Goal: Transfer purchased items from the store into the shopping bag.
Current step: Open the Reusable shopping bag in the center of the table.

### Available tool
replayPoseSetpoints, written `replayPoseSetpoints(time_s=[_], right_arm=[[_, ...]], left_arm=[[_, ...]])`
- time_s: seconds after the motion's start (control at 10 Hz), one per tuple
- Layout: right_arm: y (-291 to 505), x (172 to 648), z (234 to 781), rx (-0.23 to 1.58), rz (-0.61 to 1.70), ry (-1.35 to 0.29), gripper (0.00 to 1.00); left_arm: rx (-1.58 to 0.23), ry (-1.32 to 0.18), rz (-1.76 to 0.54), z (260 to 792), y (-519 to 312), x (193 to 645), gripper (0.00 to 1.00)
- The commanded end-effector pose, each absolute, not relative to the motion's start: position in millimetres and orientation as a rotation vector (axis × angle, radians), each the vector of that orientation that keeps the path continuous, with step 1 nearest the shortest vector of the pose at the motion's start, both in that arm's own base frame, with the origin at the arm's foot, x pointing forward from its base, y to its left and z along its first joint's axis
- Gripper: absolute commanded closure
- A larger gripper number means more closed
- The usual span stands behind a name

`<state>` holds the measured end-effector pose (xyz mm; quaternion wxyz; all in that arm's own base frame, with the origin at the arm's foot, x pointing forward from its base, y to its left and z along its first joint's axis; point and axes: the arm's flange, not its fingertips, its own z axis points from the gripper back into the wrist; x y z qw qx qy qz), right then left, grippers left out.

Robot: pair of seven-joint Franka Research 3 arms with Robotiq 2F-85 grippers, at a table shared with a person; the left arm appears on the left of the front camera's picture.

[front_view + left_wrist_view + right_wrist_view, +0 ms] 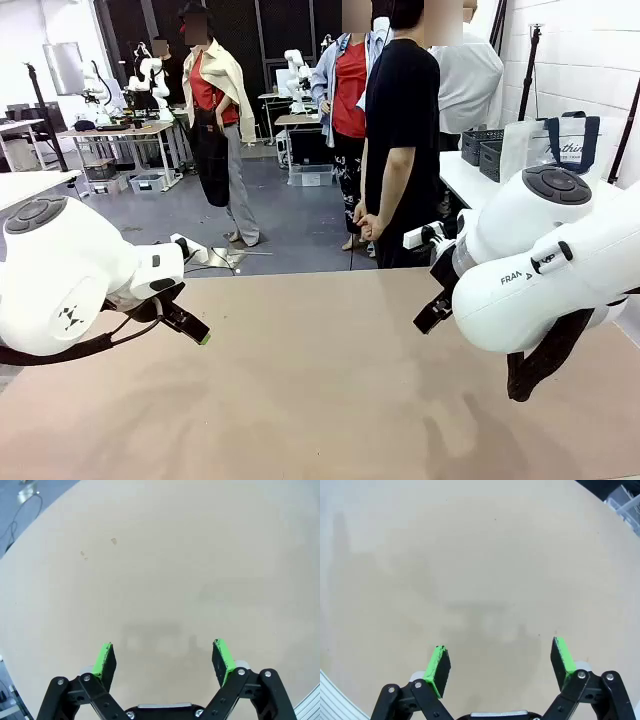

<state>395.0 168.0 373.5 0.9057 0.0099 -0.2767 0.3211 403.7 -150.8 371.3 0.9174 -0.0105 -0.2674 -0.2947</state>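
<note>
Shopping bag (535,150) and store basket (478,145) sit on a white side table beyond the worktop's (320,380) far right corner, while left gripper (165,655) and right gripper (500,662) hang wide open over bare worktop, so any grab here likely closes on air.

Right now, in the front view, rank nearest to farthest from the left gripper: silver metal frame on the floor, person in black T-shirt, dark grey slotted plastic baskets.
1. Silver metal frame, on the floor, left.
2. Person in black T-shirt, standing centre-right.
3. Dark grey slotted plastic baskets, back right, on a side table.
</note>
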Motion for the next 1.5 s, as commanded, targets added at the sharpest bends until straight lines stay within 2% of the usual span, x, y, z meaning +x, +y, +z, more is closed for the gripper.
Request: replayPoseSetpoints(time_s=[0.0, 1.4], right_arm=[[168.0, 395.0, 373.5, 0.021, 0.663, -0.572, 0.0], [168.0, 395.0, 373.5, 0.021, 0.663, -0.572, 0.0]], left_arm=[[-0.022, -0.55, -0.606, 371.4, -150.8, 403.6, 0.0], [-0.022, -0.55, -0.606, 371.4, -150.8, 403.6, 0.0]])
